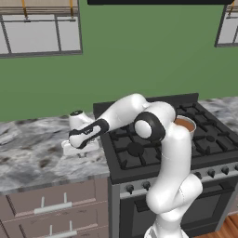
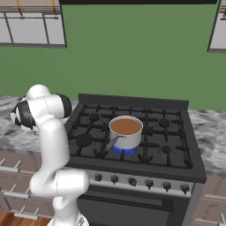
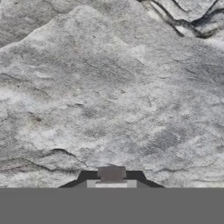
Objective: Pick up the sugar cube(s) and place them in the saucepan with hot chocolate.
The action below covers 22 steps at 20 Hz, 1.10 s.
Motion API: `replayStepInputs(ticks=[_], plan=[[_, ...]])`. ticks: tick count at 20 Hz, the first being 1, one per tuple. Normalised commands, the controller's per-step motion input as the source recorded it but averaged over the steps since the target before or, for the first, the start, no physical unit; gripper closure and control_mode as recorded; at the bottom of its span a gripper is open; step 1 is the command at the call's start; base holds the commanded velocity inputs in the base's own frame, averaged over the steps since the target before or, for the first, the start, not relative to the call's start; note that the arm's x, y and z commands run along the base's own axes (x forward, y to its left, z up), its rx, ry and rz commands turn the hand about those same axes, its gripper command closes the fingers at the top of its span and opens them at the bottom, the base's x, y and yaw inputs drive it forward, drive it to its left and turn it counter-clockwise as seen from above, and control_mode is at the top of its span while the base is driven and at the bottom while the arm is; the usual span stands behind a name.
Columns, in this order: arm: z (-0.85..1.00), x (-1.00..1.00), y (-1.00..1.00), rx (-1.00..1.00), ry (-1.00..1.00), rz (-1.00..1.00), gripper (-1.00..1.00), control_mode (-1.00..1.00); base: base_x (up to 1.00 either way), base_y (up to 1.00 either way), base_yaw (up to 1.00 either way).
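Observation:
Low over the grey marble counter (image 1: 32, 153), left of the stove, my gripper (image 1: 82, 149) points down. In the hand view the small pale tan sugar cube (image 3: 111, 173) sits between the two dark fingertips (image 3: 86, 176), which press against its sides, so my gripper (image 3: 111, 178) is shut on it right at the counter surface. The saucepan with hot chocolate (image 2: 126, 132) is a shiny steel pan with reddish-brown liquid. It stands on the stove's middle burner, well to the right of the hand, and my arm partly covers the saucepan (image 1: 187, 124) in the left base view.
The black gas stove (image 2: 167, 150) has raised grates and a row of knobs along its front. A blue flame (image 2: 124, 151) burns under the pan. Drawers (image 1: 51, 204) sit below the counter edge. A green wall rises behind the counter.

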Motion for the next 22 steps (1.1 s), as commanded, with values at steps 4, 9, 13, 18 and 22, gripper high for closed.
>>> replayStepInputs(ticks=[4,9,13,18,22], plan=[[0.00,0.00,-0.12,0.00,-0.02,-0.02,1.00,-1.00,0.00,0.00,0.00],[0.29,-0.02,-0.65,0.00,-0.07,-0.04,1.00,-1.00,0.00,0.00,0.00],[0.56,-0.06,-0.85,0.00,-0.03,-0.10,1.00,-1.00,0.00,0.00,0.00],[0.67,-0.15,-0.77,0.00,-0.10,-0.05,1.00,-1.00,0.00,0.00,0.00],[0.75,-0.22,-0.77,0.00,-0.11,-0.05,1.00,-1.00,0.00,0.00,0.00]])
